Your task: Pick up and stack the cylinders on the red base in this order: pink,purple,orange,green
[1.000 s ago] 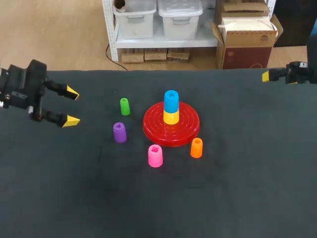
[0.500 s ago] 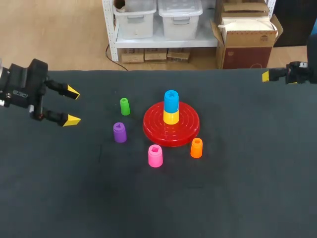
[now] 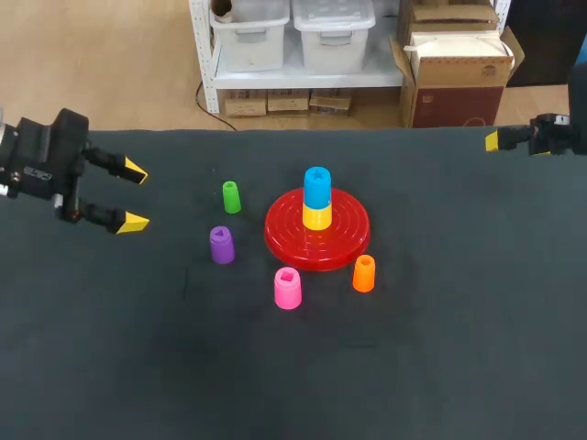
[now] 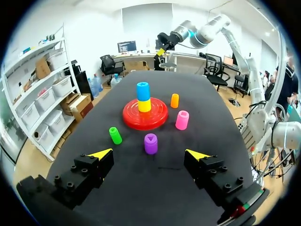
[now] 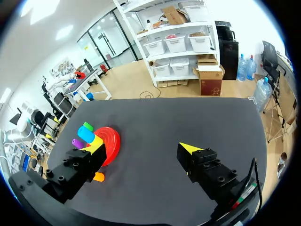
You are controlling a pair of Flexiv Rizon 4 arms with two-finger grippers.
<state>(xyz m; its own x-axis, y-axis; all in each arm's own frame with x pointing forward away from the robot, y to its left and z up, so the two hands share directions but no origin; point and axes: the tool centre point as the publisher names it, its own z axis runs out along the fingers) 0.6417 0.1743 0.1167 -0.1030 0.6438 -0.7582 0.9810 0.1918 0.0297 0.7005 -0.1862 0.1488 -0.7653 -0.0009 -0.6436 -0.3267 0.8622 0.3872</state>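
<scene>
The red base (image 3: 348, 240) sits mid-table with a blue cylinder (image 3: 316, 187) on a yellow one (image 3: 316, 217) on its peg. Around it stand the green cylinder (image 3: 231, 197), purple cylinder (image 3: 221, 245), pink cylinder (image 3: 287, 288) and orange cylinder (image 3: 364, 273). My left gripper (image 3: 135, 196) hovers open at the table's left, holding nothing; in its wrist view the left gripper (image 4: 149, 154) has the purple cylinder (image 4: 150, 143) just ahead. My right gripper (image 3: 500, 140) is at the far right edge, and the right gripper (image 5: 141, 147) stands open and empty, with the base (image 5: 112, 141) off beside one finger.
The dark table cloth (image 3: 413, 367) stretches wide in front of and to the right of the cylinders. In the left wrist view the pink cylinder (image 4: 182, 119) and orange cylinder (image 4: 174, 100) stand beside the base (image 4: 157, 117), with the green cylinder (image 4: 114, 135) on its other side.
</scene>
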